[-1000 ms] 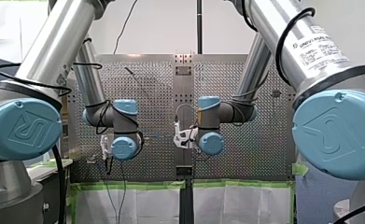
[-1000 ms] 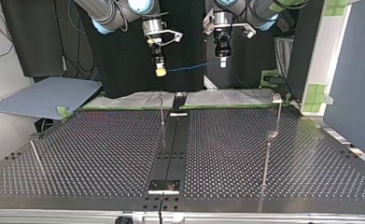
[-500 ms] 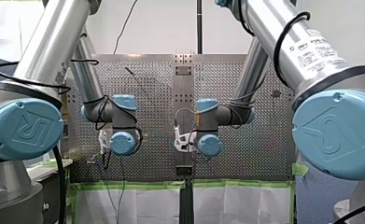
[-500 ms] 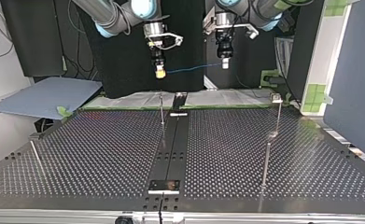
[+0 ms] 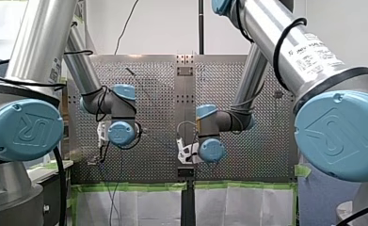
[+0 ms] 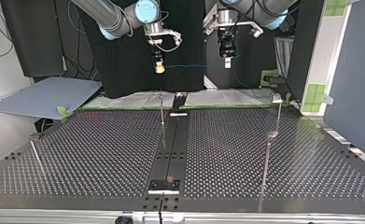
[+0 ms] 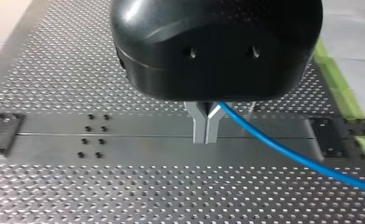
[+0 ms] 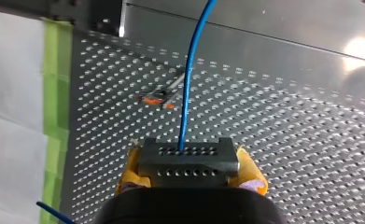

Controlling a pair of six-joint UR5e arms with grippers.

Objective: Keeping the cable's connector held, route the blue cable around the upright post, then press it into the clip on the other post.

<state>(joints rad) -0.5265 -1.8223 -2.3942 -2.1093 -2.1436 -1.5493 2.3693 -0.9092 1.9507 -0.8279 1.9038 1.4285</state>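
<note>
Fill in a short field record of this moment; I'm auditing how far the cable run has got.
left gripper: metal fingers, shut on blue cable
right gripper: yellow pads, shut on connector
cable state: strung in the air between the two grippers, touching only the side post
centre post: upright, cable not yet around it
side post: at the top view's right, fitting on top, cable's far end fixed in it
table: perforated, both grippers held above it
</note>
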